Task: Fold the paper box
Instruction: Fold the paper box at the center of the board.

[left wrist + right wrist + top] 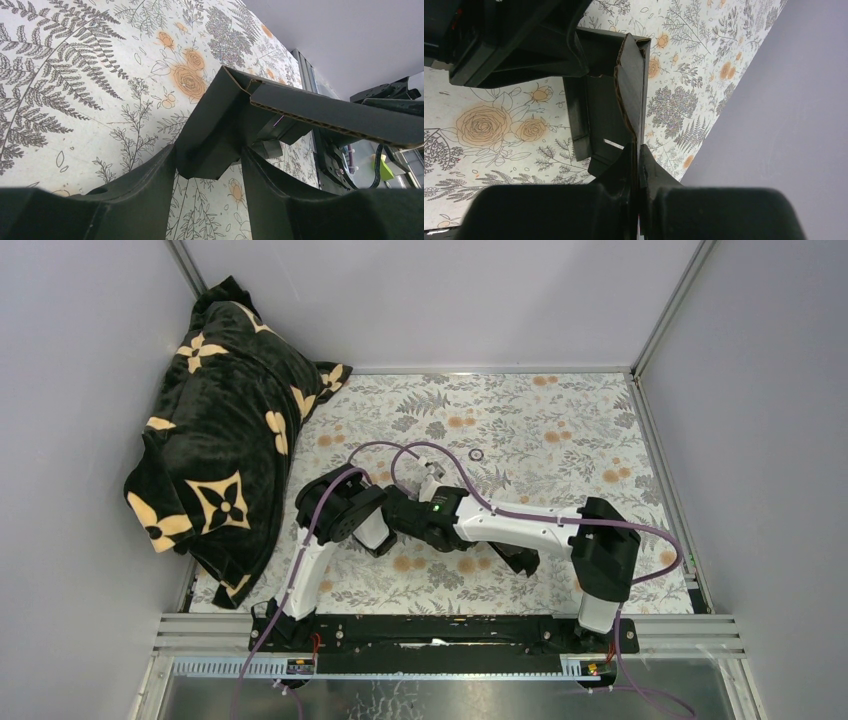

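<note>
Your right tool (pixel 637 150) is pinched almost shut on a thin flap of the paper box (pixel 599 100), with the card edge clamped between its fingers. Your left tool (pixel 207 152) stands about half open, and a folded corner of the same box fills the gap, touching both fingers (a wide grip, by the look of it). The box sits between the two tools over the middle of the tabletop (pixel 560 430), mostly hidden from above by the wrists. Count: two tools, one box, one black blanket (pixel 220 440) with cream flowers heaped at the far left, and one small ring (pixel 476 454) lying beyond the arms.
</note>
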`<state>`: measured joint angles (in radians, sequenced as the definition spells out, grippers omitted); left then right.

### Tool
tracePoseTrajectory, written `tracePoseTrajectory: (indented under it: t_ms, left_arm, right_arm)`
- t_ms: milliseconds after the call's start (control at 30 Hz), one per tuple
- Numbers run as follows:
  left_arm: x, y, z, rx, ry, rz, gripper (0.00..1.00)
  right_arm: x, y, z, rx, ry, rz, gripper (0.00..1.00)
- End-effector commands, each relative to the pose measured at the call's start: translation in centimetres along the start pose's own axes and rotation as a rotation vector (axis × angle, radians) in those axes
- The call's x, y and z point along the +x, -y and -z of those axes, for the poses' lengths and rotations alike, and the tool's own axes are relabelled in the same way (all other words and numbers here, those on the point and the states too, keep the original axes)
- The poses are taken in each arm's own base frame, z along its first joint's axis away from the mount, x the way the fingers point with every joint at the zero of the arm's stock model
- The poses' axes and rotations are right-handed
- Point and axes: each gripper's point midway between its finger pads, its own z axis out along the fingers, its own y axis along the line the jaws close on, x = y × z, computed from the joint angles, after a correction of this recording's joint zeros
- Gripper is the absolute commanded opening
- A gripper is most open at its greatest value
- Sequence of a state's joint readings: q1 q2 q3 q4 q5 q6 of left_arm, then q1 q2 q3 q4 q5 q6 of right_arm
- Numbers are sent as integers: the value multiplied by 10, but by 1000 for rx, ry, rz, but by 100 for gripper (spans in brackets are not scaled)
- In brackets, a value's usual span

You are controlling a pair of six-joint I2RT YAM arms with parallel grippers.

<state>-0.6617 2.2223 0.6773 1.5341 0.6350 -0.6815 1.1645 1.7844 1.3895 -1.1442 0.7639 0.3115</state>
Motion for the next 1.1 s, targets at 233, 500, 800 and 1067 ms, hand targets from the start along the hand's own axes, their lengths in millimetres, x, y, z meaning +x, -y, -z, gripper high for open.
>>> tracePoseTrajectory:
  t_ms: [233, 500, 800, 1067]
  left_arm:
    - [-27, -7, 0, 18, 77, -83, 57]
    - [-26, -5, 2, 56, 52, -79, 57]
    - [-21, -2, 4, 71, 34, -77, 57]
    - [-16, -11, 18, 25, 30, -70, 57]
  right_arm:
    - [-10, 0, 5, 26, 20, 2, 1]
    - [-10, -3, 3, 20, 17, 15, 1]
    - [-10, -4, 1, 35, 11, 32, 1]
    - [-7, -4, -3, 94, 2, 72, 1]
